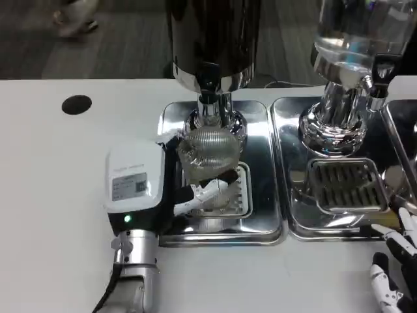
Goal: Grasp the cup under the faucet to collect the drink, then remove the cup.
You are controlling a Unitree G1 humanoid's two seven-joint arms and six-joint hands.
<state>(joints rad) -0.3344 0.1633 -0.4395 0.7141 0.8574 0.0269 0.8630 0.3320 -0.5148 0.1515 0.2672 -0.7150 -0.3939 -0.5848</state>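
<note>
A clear ribbed plastic cup [208, 151] stands over the drip grate [228, 190] of the left steel tray [260, 169], just below the black faucet [208, 77] of the dark dispenser [212, 39]. My left hand [146, 184] grips the cup from its left side, fingers [203, 192] wrapped around the lower part. Whether liquid is in the cup or flowing I cannot tell. My right hand [394, 264] rests at the table's lower right edge, fingers apart, holding nothing.
A second dispenser [352, 45] with clear liquid stands on the right over its own tray [293, 215] and grate [345, 186]. A black round hole [76, 104] marks the table at the far left. White tabletop spreads to the left and front.
</note>
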